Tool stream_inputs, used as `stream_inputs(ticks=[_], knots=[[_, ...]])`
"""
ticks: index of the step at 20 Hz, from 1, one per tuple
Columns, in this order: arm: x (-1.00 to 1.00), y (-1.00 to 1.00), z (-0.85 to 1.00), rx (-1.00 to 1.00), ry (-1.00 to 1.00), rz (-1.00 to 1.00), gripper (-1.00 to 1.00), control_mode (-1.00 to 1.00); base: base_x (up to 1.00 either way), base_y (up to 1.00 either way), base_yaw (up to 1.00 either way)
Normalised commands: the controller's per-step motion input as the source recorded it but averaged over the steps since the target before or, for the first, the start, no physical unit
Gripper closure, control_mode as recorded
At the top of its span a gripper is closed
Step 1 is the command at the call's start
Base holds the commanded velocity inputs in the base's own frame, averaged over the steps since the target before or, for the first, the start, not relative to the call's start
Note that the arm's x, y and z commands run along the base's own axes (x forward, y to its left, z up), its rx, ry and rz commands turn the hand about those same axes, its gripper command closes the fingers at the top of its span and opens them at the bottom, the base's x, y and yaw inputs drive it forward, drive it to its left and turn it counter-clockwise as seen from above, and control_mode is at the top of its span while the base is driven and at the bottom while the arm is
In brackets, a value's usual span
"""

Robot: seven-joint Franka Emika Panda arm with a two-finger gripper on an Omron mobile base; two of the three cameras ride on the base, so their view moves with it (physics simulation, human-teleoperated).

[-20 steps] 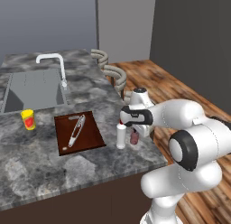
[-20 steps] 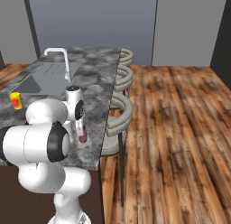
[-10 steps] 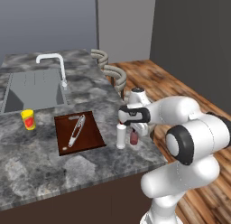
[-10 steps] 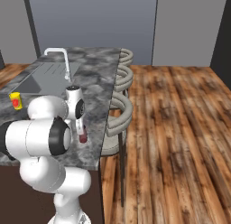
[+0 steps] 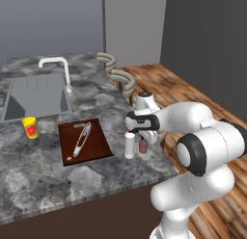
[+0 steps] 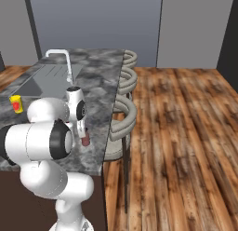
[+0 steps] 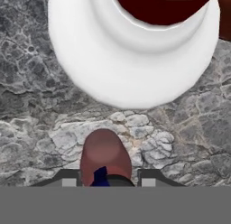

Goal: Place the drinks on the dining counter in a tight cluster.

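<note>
Gripper: the gripper points straight down at the near right edge of the worktop, its jaws clenched on the pinkish-red bottle.
Held bottle, hand view: the pinkish-red bottle sits between the two dark tips at the bottom of the frame, seen end-on, so its long axis runs upright along the gripper.
Height: the bottle's base looks at or very near the stone surface; whether it is actually touching cannot be told.
Nearest neighbour: the white bottle stands upright just beside the held bottle, on the side towards the cutting board.
Neighbour, hand view: the white bottle is a large round body with a dark red cap, directly ahead of the tips and close, with a strip of stone showing between the two.
Key relation: the held bottle already lies next to the white one, so, in my judgement, the coming move needs only a straight release or a small nudge towards it.
Further out: a dark cutting board lies beyond the white bottle.
Worktop: grey marbled island top with a sink.
</note>
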Motion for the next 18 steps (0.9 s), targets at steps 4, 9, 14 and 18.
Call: stream_inputs(ticks=[4,9,14,18], knots=[[-0.09,0.0,-0.01,0.0,0.0,0.0,1.0,-1.0,0.0,0.0,0.0],[-0.02,0.0,-0.01,0.0,0.0,0.0,1.0,-1.0,0.0,0.0,0.0],[0.0,0.0,0.0,0.0,0.0,0.0,-1.0,-1.0,0.0,0.0,0.0],[0.0,0.0,0.0,0.0,0.0,0.0,-1.0,-1.0,0.0,0.0,0.0]])
